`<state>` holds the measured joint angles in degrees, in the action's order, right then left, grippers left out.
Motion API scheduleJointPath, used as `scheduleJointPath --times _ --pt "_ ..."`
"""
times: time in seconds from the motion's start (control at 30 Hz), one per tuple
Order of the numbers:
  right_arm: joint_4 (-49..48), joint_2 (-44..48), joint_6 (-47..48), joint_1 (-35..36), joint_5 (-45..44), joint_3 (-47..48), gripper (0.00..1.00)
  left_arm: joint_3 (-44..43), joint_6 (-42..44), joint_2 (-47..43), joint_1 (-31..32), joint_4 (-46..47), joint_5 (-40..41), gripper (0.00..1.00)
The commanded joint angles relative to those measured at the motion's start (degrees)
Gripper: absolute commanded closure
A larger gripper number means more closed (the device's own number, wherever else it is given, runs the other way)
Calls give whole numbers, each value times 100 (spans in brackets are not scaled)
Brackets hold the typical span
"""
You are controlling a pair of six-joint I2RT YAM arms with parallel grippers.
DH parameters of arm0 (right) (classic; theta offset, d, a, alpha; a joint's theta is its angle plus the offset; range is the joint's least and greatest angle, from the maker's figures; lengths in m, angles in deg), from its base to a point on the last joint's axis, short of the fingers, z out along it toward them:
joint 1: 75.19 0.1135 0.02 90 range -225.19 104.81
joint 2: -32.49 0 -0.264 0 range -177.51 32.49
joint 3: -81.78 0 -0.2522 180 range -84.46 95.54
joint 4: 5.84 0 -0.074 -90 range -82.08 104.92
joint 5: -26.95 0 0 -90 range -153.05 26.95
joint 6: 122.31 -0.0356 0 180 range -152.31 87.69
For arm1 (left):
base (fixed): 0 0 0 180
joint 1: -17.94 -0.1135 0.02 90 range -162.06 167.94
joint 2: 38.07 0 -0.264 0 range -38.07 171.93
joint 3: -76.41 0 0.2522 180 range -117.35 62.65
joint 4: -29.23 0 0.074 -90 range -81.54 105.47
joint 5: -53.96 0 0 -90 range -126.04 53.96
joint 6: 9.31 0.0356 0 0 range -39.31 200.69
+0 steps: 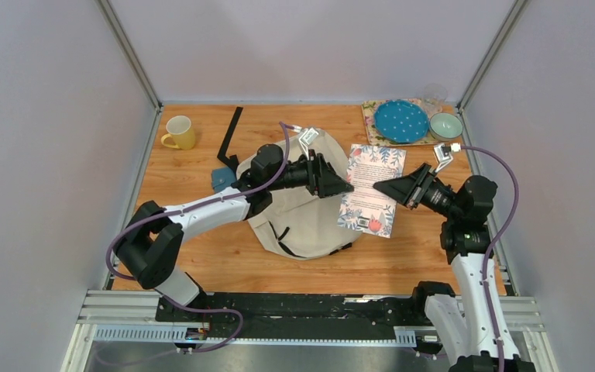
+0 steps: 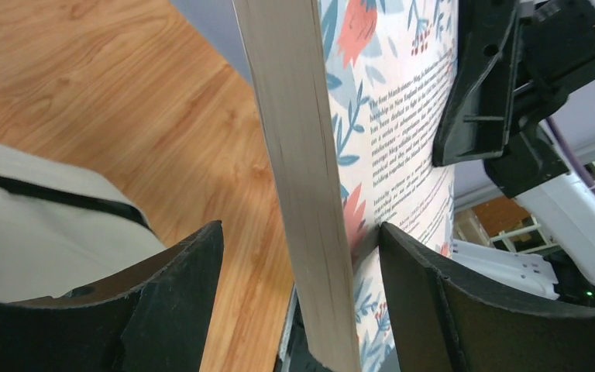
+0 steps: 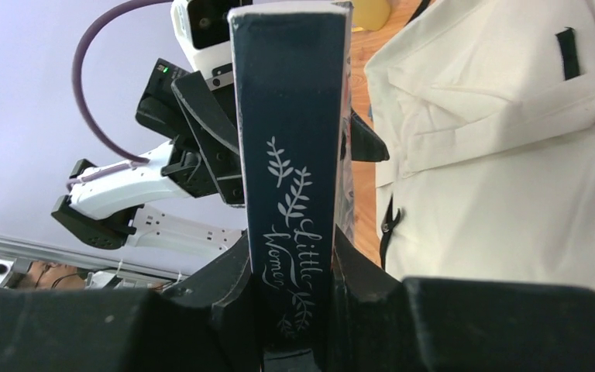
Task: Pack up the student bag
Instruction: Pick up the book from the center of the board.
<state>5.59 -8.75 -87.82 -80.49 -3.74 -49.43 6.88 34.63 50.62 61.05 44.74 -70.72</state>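
The student bag (image 1: pixel 304 225) is a cream backpack lying flat in the middle of the table, also seen in the left wrist view (image 2: pixel 31 232) and the right wrist view (image 3: pixel 511 155). A floral-covered book (image 1: pixel 376 167) with a dark blue spine reading "Little Women" (image 3: pixel 290 116) hangs just right of the bag. My right gripper (image 3: pixel 290 248) is shut on its spine and comes in from the right (image 1: pixel 381 187). My left gripper (image 2: pixel 300 232) is open around the page edge (image 2: pixel 302 155). Its left finger stands clear of the pages. It reaches over the bag (image 1: pixel 345 186).
A yellow mug (image 1: pixel 180 132) stands at the back left, with a black strap (image 1: pixel 231 136) and a small blue thing (image 1: pixel 222 179) near it. At the back right, a dotted blue plate (image 1: pixel 400 121), a teal bowl (image 1: pixel 445 125) and a clear glass (image 1: pixel 434 94) stand together.
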Motion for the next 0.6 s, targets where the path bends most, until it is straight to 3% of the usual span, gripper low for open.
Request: scheduleJointPath --times 0.0,0.13,0.33,0.57 --pt "-1146 89 -636 205 414 66 100 136 -850 122 -206 1737 -346 20" --pt "-1428 -7 -663 231 582 4 100 303 -1360 219 -303 2722 -636 20" --pt "-2008 -210 -848 363 933 57 100 286 -1703 342 -321 3443 -927 20" --pt "-1377 -491 -156 688 1039 364 100 75 -2328 615 -321 4340 -1401 19"
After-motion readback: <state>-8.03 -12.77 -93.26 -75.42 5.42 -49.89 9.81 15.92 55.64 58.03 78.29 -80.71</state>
